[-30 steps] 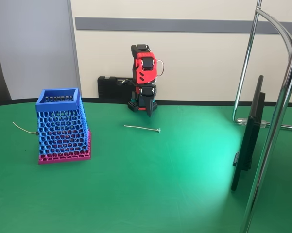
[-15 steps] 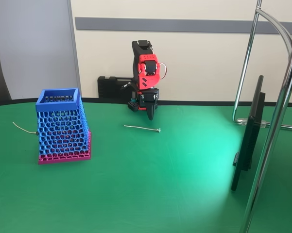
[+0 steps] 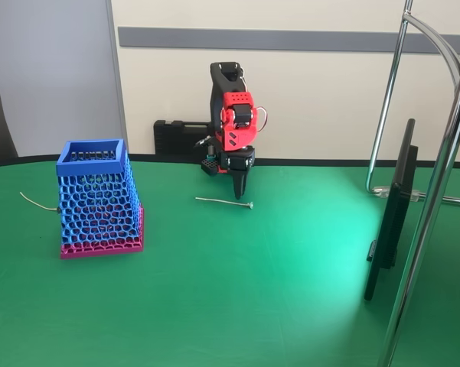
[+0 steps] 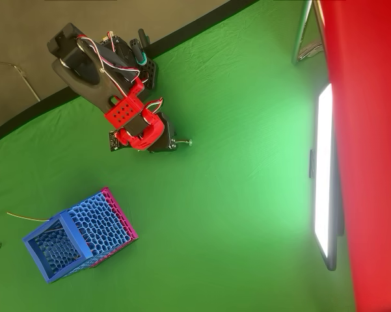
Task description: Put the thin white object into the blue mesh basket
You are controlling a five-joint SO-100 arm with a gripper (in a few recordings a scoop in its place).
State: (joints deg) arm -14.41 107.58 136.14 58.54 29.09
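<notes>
Stick [image 3: 223, 202] lies flat on the green table, toward its back edge, not yet grasped. Gripper [image 3: 238, 189] hangs point-down just above its knob end; jaw opening unclear, holding nothing. Basket [image 3: 98, 197] stands well apart toward the left edge in the fixed view, so all of the task remains.

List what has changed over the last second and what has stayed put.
The pincer has swung out from the arm's base and come down toward the knob end of the thin white object, its tips pointing at the table; nothing has been taken hold of. The stick, the blue mesh basket and the curved wire lie as before.
</notes>
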